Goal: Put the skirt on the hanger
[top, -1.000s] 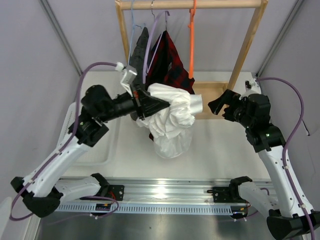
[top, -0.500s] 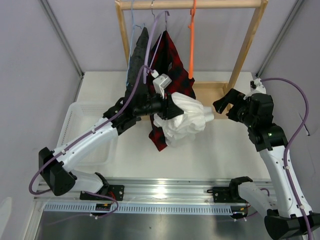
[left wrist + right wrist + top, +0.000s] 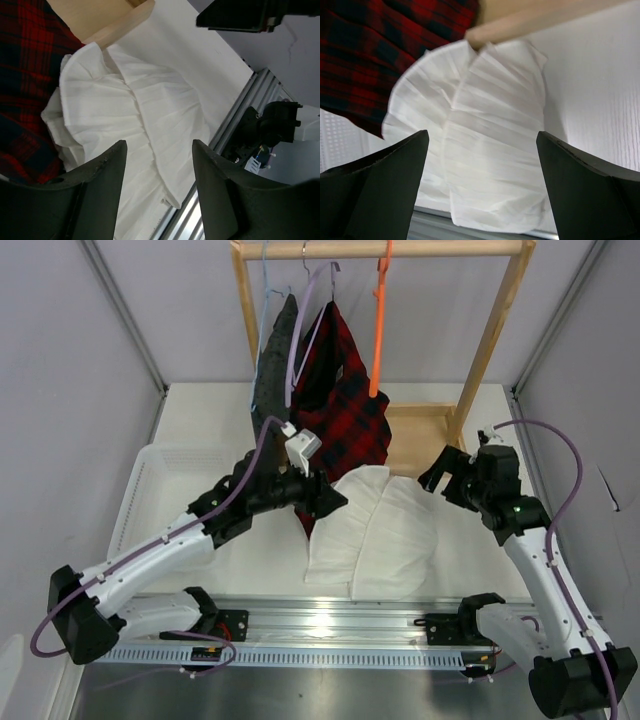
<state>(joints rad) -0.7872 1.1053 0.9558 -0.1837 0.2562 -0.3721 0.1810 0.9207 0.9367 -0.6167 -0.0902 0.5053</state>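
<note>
Left claw (image 3: 337, 502) and right claw (image 3: 438, 468) both open, empty. Skirt (image 3: 378, 532) flat on counter (image 3: 465, 555). Risk: thin-fabric pinch slips, or snags plaid (image 3: 345, 415) touching it.

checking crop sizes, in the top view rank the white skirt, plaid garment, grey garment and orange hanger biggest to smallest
1. white skirt and plaid garment: look alike in size; the plaid hangs nearer the camera, so not ranked.
2. dark grey garment, a narrow strip.
3. orange hanger, thinnest.
</note>
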